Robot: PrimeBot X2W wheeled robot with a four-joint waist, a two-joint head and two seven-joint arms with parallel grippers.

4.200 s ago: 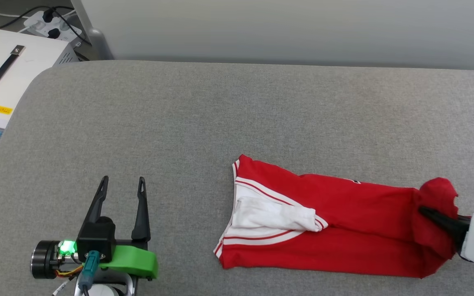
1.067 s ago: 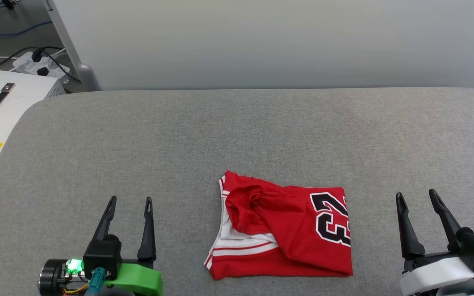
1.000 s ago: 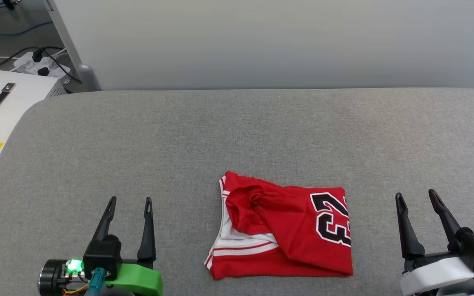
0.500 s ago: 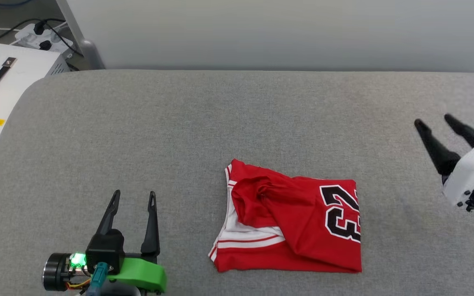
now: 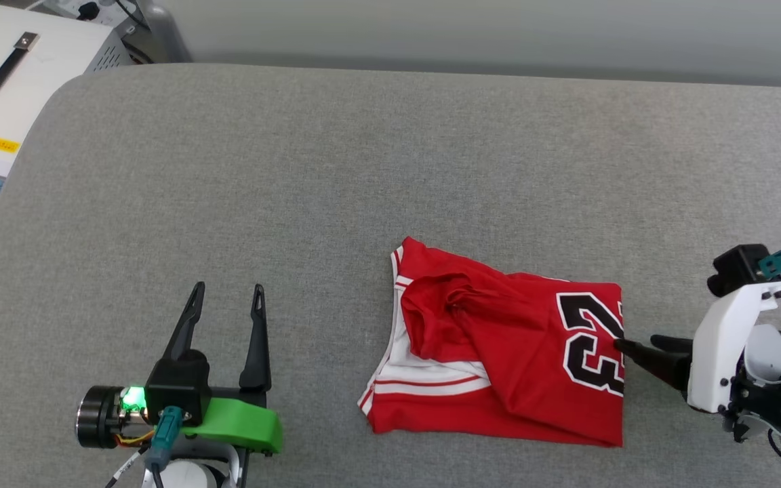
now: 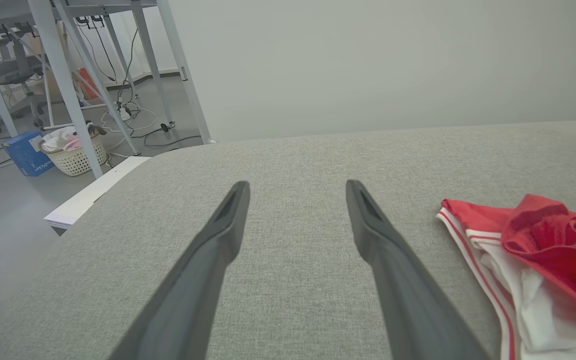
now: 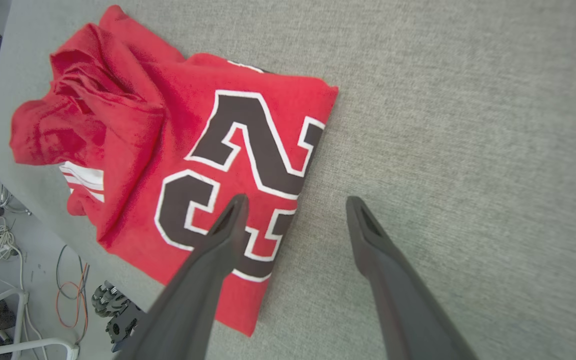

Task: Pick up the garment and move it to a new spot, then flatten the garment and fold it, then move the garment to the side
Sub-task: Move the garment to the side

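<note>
Folding looks all but done as the right gripper comes in low at the side of the garment, a red jersey lying as a compact, slightly rumpled packet on the grey padded surface. The right gripper's jaws stand wide and hold nothing. In its wrist view, the right gripper has one finger over the black numerals and the other over bare grey cloth, so the garment's folded edge runs between them. That straddle suits a pinch on the edge, which is likely the grip needed to carry the packet aside. From these views it cannot be told whether either fingertip touches the fabric. A bunched red fold and a strip of white sleeve sit at the far end of the packet, away from the right gripper. A lift by this one edge could therefore let the layers slide open. The left gripper is parked well apart on the packet's other side, its jaws also spread wide and empty. From its wrist view, the left gripper has the garment off to the right of its fingers, apparently waiting its turn.
</note>
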